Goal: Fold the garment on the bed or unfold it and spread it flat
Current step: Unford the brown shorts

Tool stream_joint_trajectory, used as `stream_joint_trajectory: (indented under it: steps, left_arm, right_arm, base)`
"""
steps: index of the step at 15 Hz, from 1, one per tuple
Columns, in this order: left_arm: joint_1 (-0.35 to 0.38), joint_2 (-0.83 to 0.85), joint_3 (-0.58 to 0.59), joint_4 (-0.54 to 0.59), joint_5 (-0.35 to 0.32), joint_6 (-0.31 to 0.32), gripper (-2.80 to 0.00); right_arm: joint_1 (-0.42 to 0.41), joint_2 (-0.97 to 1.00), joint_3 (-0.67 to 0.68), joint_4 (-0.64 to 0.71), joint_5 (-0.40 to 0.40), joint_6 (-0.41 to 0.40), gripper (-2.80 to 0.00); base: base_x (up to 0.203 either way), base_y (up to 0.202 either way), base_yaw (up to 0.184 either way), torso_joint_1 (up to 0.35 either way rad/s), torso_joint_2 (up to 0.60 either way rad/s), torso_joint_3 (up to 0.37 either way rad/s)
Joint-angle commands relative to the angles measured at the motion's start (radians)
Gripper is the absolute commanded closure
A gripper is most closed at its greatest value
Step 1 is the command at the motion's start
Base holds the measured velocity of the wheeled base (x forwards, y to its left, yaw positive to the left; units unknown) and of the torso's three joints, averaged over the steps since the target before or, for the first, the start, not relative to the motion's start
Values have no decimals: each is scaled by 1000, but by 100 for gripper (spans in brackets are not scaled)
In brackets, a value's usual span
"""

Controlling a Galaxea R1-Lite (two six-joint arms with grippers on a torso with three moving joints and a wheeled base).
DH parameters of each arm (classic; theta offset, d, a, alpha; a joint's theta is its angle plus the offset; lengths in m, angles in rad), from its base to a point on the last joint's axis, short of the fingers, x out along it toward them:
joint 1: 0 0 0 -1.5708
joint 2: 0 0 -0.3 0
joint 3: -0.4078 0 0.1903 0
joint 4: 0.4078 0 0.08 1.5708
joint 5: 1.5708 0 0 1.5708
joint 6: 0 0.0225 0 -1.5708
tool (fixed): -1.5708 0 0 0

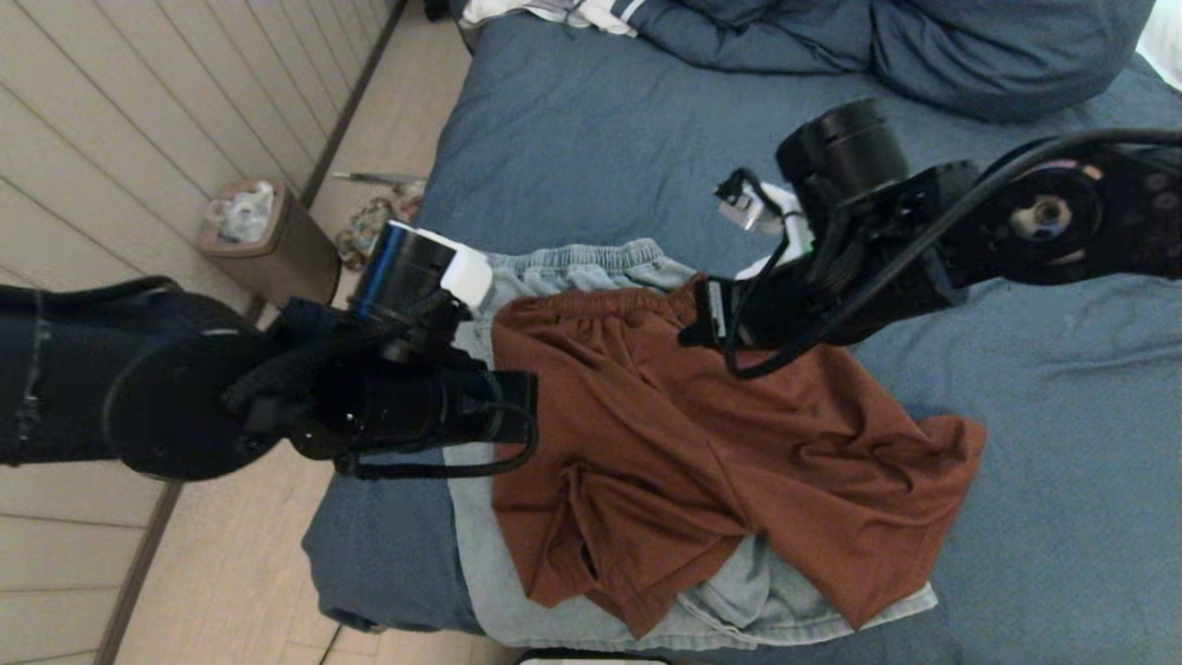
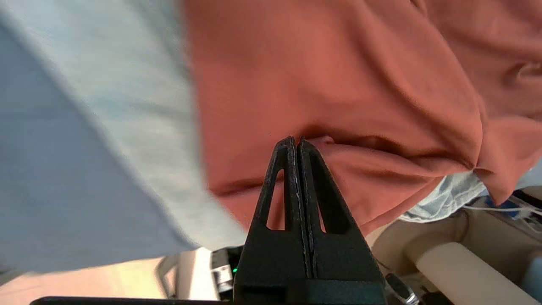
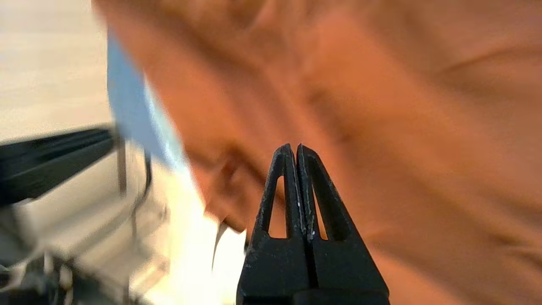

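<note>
Rust-brown shorts [image 1: 702, 443], the garment, lie crumpled on the blue bed [image 1: 600, 120], on top of a pair of light blue-grey shorts [image 1: 572, 263]. My left gripper [image 1: 534, 406] is at the rust shorts' left edge. In the left wrist view it [image 2: 295, 140] is shut, its tips empty just over the rust cloth [image 2: 338, 84], with creases near them. My right gripper [image 1: 691, 328] is at the right end of the elastic waistband. It [image 3: 294, 146] is shut with rust cloth [image 3: 402, 106] close against its tips.
The bed's left edge drops to a pale wood floor [image 1: 231, 573], where a brown waste bin [image 1: 268, 240] stands by the wall. Bunched blue bedding [image 1: 923, 46] and a white garment [image 1: 554, 14] lie at the bed's far end.
</note>
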Motion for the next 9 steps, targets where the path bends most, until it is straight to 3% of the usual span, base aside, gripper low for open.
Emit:
stream_joint_trajectory:
  steps: [1,5,9]
  left_arm:
    - [-18,63,56,-73,1,-15,0]
    - [49,135,125,-197,2,-23,0]
    - [99,180,135,-250,2,-25,0]
  right_arm:
    - [92,88,24,5,2,6,0]
    - [177,110,166,-7,4,-1,0]
    - [185,165,188,-43,2,-4,0]
  base:
    - [0,0,0,0,0,0]
    - [0,0,0,0,0,0]
    - [0,0,0,0,0,0]
